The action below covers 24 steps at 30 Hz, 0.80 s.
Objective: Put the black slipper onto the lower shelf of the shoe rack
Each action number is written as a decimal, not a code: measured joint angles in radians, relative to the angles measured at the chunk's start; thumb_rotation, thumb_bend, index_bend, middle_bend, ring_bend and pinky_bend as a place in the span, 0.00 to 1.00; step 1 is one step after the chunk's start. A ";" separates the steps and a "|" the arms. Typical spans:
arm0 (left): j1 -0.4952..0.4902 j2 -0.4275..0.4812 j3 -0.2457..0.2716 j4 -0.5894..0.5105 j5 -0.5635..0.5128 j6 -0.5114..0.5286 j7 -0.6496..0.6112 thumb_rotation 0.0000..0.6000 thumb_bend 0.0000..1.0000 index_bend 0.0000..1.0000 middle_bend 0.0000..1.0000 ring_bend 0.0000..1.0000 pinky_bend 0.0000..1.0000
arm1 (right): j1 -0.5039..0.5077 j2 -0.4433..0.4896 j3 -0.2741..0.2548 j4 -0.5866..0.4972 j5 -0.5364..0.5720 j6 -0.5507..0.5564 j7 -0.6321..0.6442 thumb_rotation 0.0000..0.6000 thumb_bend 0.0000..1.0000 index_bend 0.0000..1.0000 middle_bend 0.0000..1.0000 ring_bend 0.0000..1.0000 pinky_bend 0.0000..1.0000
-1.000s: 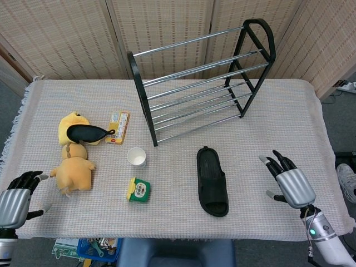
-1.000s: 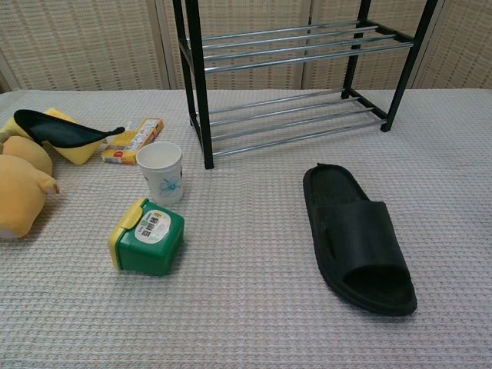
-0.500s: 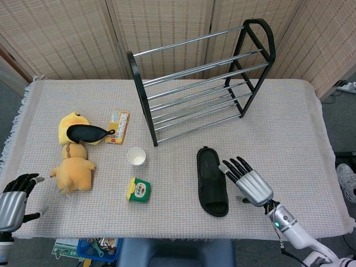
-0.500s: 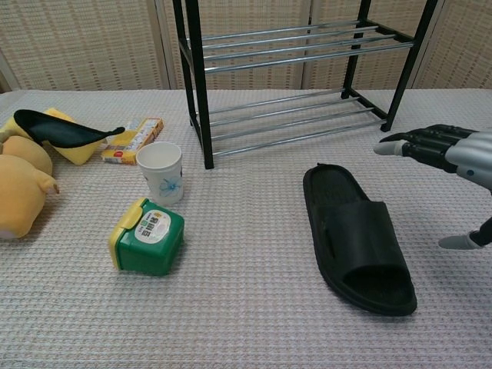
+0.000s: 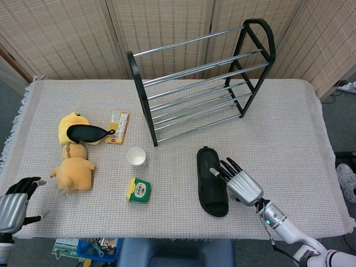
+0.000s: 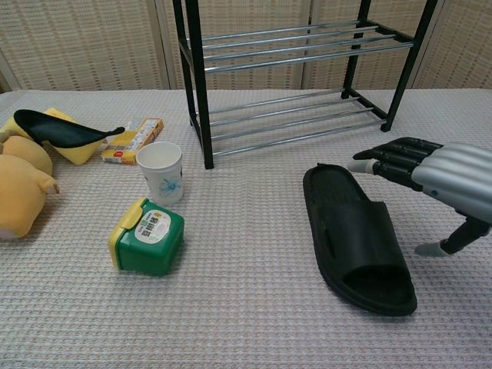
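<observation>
Black slipper (image 6: 355, 241) lies flat on the counter (image 5: 289, 111), right hand (image 5: 240, 185) spread empty just beside it. Left hand (image 5: 14, 207) seems open too, near the edge. Paper cup (image 6: 161, 171) stands empty. Shoe rack (image 5: 200, 83) stands beyond, shelves bare.

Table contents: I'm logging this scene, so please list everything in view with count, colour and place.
black slipper: 1, black, flat on the cloth right of centre
shoe rack: 1, black frame with silver bars, back centre
paper cup: 1, white, upright left of the slipper
green box: 1, green and yellow, near the cup
yellow carton: 1, left of the rack
plush toys: 2, yellow, far left
black spoon-shaped item: 1, atop a plush
tablecloth: 1, beige
left hand: open, near-left corner
right hand: open, beside the slipper
</observation>
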<state>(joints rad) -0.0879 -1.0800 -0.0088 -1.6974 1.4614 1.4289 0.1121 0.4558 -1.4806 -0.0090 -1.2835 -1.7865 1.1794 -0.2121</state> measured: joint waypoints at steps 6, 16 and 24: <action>-0.004 0.023 0.010 -0.019 -0.012 -0.030 -0.012 1.00 0.15 0.28 0.22 0.18 0.26 | 0.028 -0.040 -0.012 0.017 -0.019 -0.010 -0.030 1.00 0.00 0.00 0.00 0.00 0.00; -0.006 0.050 0.025 -0.037 -0.040 -0.074 -0.030 1.00 0.15 0.28 0.22 0.18 0.26 | 0.101 -0.101 0.003 -0.013 -0.016 -0.073 -0.072 1.00 0.00 0.00 0.00 0.00 0.00; -0.002 0.053 0.024 -0.023 -0.038 -0.066 -0.046 1.00 0.15 0.28 0.22 0.18 0.26 | 0.158 -0.166 0.065 -0.038 0.038 -0.110 -0.065 1.00 0.00 0.00 0.00 0.00 0.00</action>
<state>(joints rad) -0.0899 -1.0272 0.0148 -1.7204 1.4238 1.3630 0.0662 0.6138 -1.6468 0.0560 -1.3220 -1.7485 1.0699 -0.2771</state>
